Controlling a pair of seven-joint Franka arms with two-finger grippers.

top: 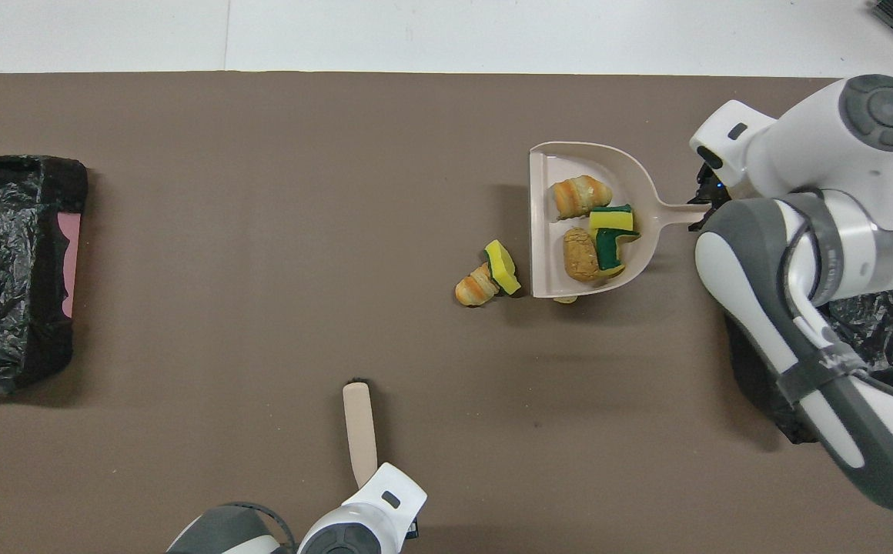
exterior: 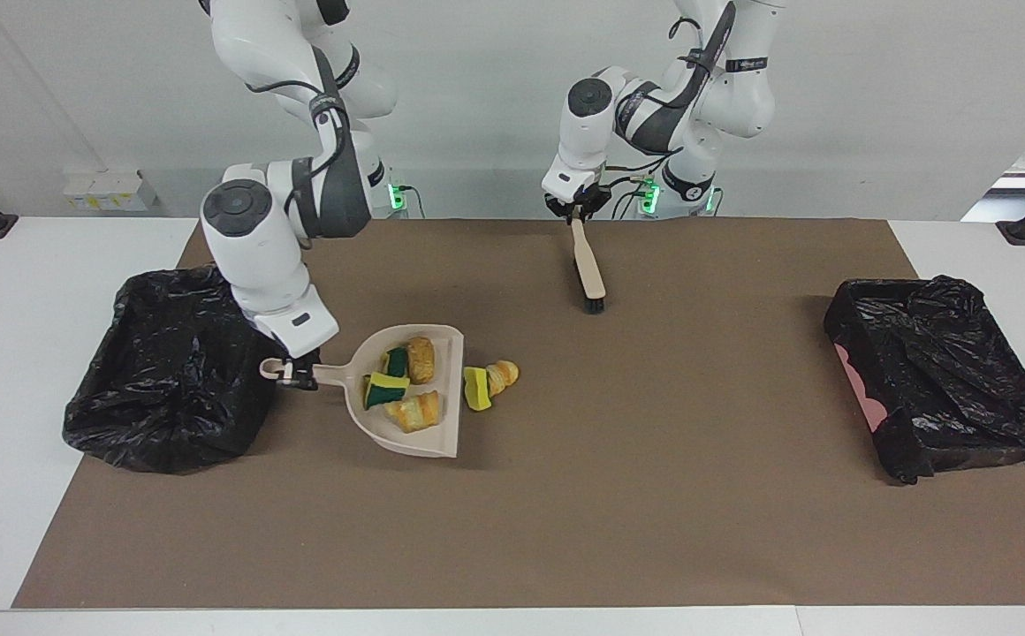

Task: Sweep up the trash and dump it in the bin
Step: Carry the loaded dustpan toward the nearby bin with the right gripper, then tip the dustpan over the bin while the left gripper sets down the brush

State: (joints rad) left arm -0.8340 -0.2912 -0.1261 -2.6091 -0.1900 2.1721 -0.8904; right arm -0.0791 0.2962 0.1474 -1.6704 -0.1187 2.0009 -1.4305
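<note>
Light foam-and-crumb trash [exterior: 399,384] riding loose in beige dustpan [exterior: 415,424], apt to spill if tipped; right gripper [exterior: 293,374] clamped on its stiff handle beside bin [exterior: 168,362] at table's right-arm edge. Three scraps [exterior: 489,382] left on mat [exterior: 654,495]. Left gripper [exterior: 576,215] gripping brush [exterior: 588,269].

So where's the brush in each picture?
Facing view: the brush hangs from the left gripper, top middle, bristles down.
Overhead view: the brush is at the bottom middle, handle under the left gripper.
Shared landmark: the dustpan full of scraps.
</note>
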